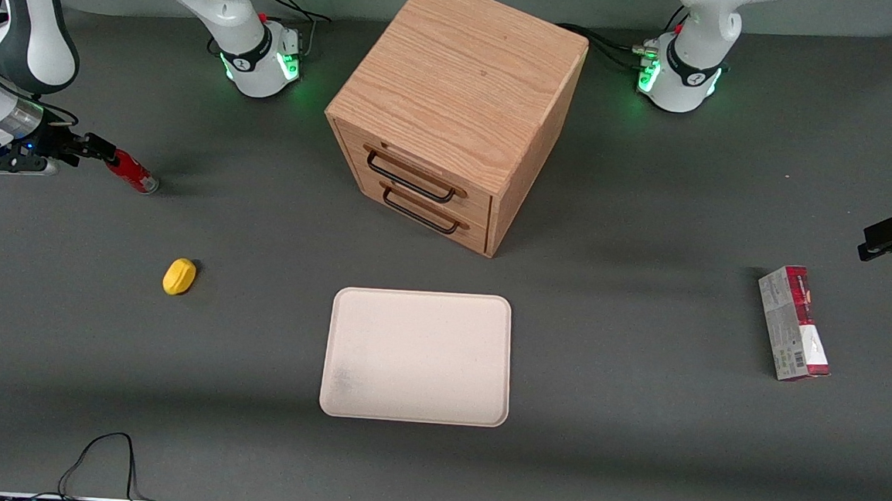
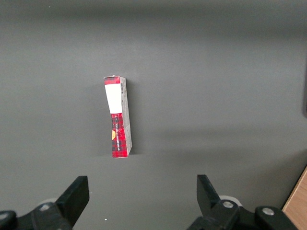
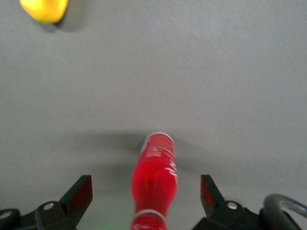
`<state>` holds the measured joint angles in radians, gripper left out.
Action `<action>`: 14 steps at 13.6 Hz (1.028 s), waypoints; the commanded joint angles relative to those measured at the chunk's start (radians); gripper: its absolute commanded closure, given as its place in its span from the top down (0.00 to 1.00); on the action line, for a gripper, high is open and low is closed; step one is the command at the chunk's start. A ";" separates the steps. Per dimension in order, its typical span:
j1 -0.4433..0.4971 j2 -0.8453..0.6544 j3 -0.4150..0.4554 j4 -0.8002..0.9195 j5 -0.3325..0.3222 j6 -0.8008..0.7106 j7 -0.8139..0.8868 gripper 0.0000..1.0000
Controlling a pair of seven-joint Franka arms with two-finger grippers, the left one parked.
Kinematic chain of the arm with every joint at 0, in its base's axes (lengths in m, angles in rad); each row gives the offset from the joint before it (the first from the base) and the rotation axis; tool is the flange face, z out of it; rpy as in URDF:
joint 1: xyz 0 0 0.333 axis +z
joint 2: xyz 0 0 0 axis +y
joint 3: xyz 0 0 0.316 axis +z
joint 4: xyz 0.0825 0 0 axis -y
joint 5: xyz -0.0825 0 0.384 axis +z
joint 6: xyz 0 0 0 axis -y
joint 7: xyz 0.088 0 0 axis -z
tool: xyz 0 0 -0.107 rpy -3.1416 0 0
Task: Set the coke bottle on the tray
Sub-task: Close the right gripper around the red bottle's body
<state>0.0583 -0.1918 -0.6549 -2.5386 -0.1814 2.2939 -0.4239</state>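
One yellow lump (image 1: pixel 179 276) lies between gripper (image 1: pixel 103 150) and tray (image 1: pixel 417 357).

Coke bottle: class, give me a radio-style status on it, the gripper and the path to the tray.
Gripper jaws open, astride coke bottle, not gripped. Bottle standing on table, off tray. Lemon near route; drawer cabinet aside.

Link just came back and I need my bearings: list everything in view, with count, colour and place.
bottle: 1, red, standing on the table at the working arm's end, between the open fingers
tray: 1, cream, nearer the camera than the cabinet, nothing on it
cabinet: 1, wood, two drawers with dark handles, mid-table
lump: 1, yellow, nearer the camera than the bottle
carton: 1, red and white, toward the parked arm's end
cable: 1, black, table edge nearest the camera
gripper: 1, black, open, at the bottle
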 commanded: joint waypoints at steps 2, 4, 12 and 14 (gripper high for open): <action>-0.006 -0.035 -0.034 -0.029 -0.036 0.012 -0.010 1.00; -0.006 -0.034 -0.038 -0.034 -0.036 0.009 -0.006 1.00; -0.005 -0.026 -0.038 -0.046 -0.036 -0.025 0.042 0.89; -0.005 -0.025 -0.038 -0.046 -0.036 -0.034 0.043 0.58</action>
<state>0.0570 -0.1924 -0.6895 -2.5769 -0.1930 2.2778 -0.4109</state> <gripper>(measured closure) 0.132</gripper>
